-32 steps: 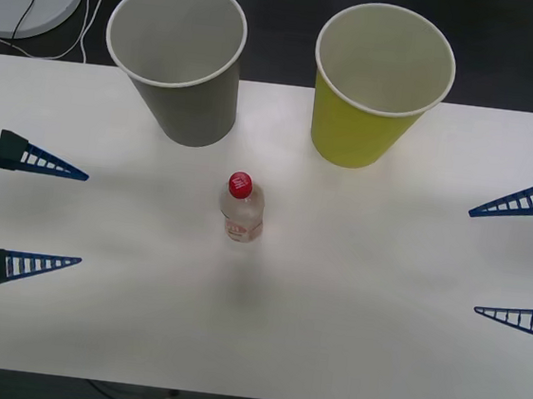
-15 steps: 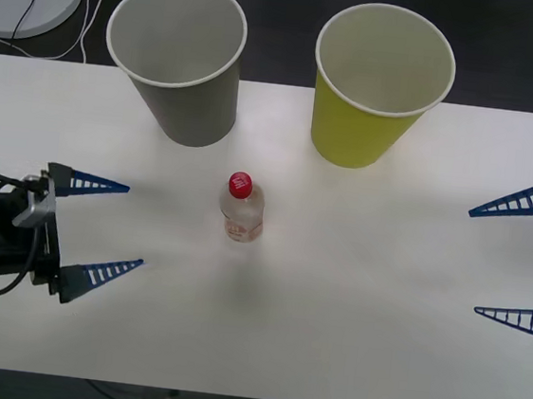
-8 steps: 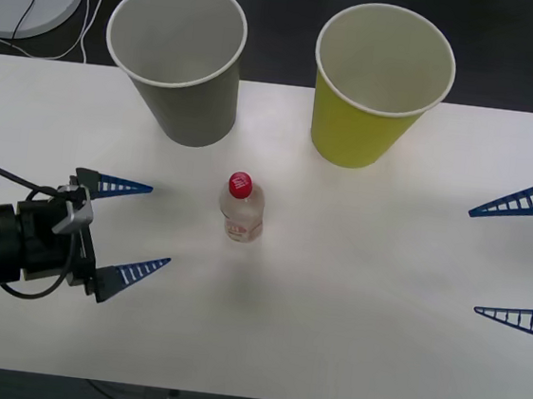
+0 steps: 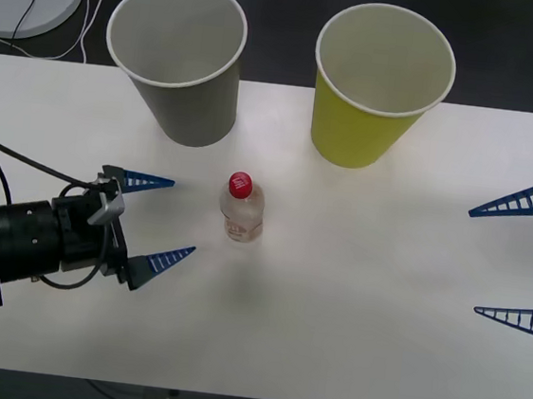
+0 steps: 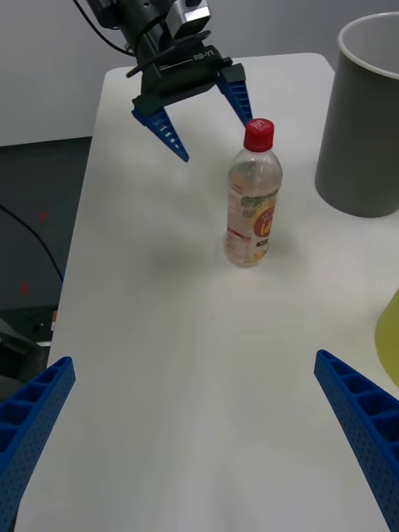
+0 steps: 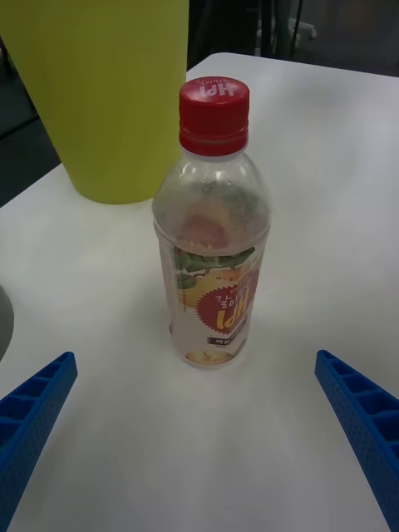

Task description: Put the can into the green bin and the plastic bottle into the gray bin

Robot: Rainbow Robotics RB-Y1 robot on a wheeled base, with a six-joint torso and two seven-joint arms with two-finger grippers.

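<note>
On the white tabletop (image 4: 352, 294) we see the bottle (image 4: 243, 208) standing upright, clear, with red cap and white-orange label. Our left tool (image 4: 166, 219) is wide open beside it, holding nothing; right tool (image 4: 506, 265) open too.

The plastic bottle (image 6: 213, 241) carries white print on its red cap, unreadable, and the left gripper (image 5: 202, 101) body reads "RB-Y1".

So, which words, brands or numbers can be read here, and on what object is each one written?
"RB-Y1": on the left gripper body, in the right wrist view.
Plastic bottle red cap: white print, seen upside down, unreadable.
Bottle label: red-orange lettering, not legible.
</note>
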